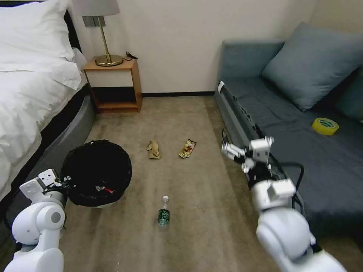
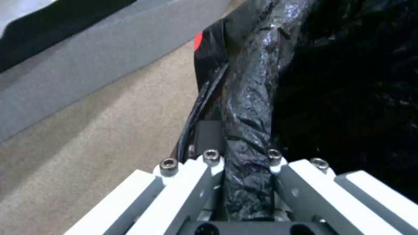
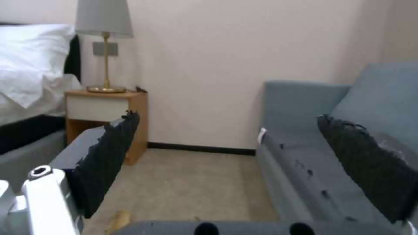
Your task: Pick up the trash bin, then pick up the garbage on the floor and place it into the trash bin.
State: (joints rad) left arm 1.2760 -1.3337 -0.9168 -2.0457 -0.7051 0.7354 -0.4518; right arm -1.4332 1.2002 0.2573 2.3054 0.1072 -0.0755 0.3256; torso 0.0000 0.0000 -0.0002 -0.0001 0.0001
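Trash bin (image 1: 96, 172) held off carpet beside bed; left gripper (image 2: 246, 163) jaws pinch its lined rim. Right gripper (image 1: 245, 151) hangs spread above floor, empty. Bottle (image 1: 163, 212) nearest: keep bin level, mouth up.

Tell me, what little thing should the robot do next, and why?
Probably lower the open right pincer toward the bottle. The left pincer is shut on the trash bin rim, and the bottle lies on the carpet close beside the bin, with nothing in the way.
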